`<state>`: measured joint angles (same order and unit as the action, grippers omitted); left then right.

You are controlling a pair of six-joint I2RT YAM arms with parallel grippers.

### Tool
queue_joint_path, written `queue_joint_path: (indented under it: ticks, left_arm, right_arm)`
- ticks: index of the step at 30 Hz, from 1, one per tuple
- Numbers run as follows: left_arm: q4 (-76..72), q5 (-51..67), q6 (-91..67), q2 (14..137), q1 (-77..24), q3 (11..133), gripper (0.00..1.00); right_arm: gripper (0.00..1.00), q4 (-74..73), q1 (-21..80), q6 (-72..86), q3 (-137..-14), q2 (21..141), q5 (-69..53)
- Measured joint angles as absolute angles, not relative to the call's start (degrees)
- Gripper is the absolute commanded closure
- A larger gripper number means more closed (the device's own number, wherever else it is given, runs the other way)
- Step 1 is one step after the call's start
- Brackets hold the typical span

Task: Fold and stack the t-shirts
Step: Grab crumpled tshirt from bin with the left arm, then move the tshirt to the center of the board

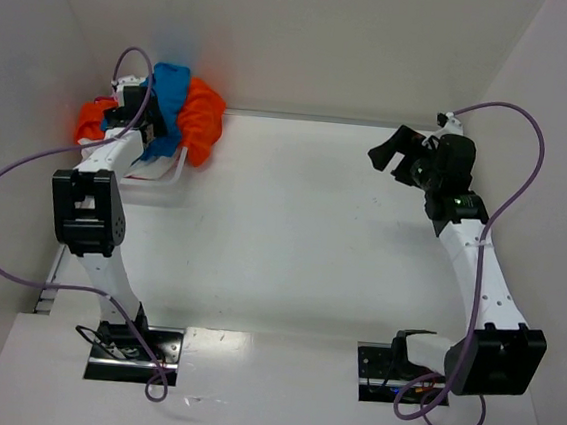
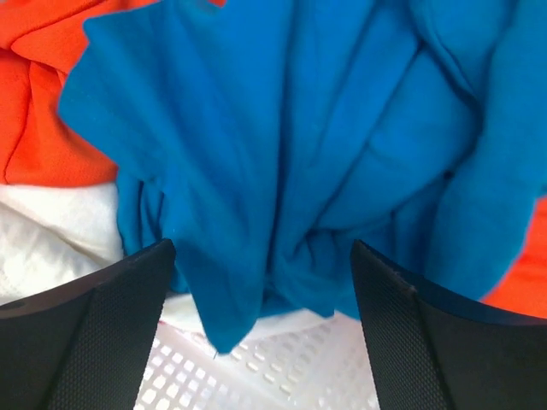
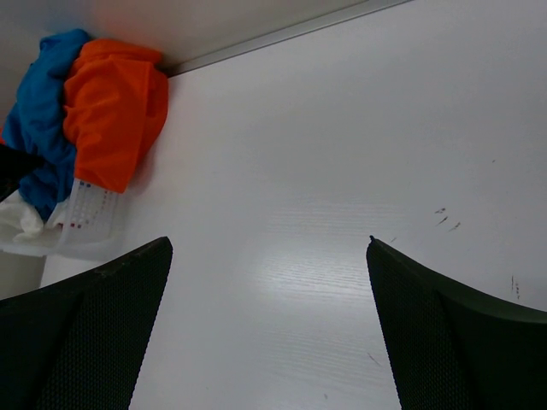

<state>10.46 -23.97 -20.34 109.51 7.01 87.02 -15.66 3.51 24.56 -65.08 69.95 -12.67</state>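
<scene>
Left wrist view: the left tool [image 2: 261, 256] is shown with its two black fingers [image 2: 94, 333] set wide apart and nothing clamped. The crumpled bright blue cloth t-shirt [image 2: 325, 145] lies directly ahead of it and fills most of the view. The shirt's folds are seen to fan out away from the tool. They gather into a bunched lower end that hangs between the fingers, just above the white perforated plastic basket [image 2: 282, 371]. A bright orange cloth t-shirt [image 2: 43, 102] is seen to the left of the blue one, and a white cloth garment [image 2: 51, 226] below the orange.

Top external view: all three garments are placed at the far left corner of the white desk [image 1: 291, 233], with the left tool over them. The right tool [image 1: 395, 153] is held well apart at the far right of the desk, its fingers likewise spread and empty. The left arm is thus judged much the nearer. A closing on the bunched blue end, taken across the run of the folds, is judged to be what the coming move calls for. The orange and white cloth lie close enough that they may be dragged along.
</scene>
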Motion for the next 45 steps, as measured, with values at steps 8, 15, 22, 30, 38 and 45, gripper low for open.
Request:
queue_joint_path:
  ticks: [8, 15, 22, 30, 38, 45]
  left_arm:
    - [8.2, -23.5, -23.2, 113.3, 9.0, 88.5, 0.41]
    - [7.6, -21.9, -24.6, 113.5, 10.6, 88.5, 0.96]
    - [8.8, -17.8, -25.5, 107.7, 11.4, 86.5, 1.00]
    - [17.7, -7.4, -22.5, 88.7, 6.9, 92.3, 1.00]
    - [29.1, 6.5, -18.1, 83.4, -13.3, 114.1, 1.00]
    - [33.3, 18.1, -17.8, 79.3, -19.0, 113.5, 1.00]
  right_arm:
    - [0.00, -14.9, 3.5, 24.3, -63.8, 68.9, -12.6]
    - [0.00, -14.5, 3.5, 24.4, -62.7, 68.8, -12.2]
    - [0.00, -14.7, 3.5, 24.6, -62.8, 67.5, -12.3]
    - [0.00, -15.1, 3.5, 25.3, -66.0, 64.6, -17.3]
    - [0.00, -13.7, 3.5, 29.0, -69.1, 60.2, -24.5]
    - [0.00, -13.0, 3.5, 32.2, -68.5, 55.1, -27.9]
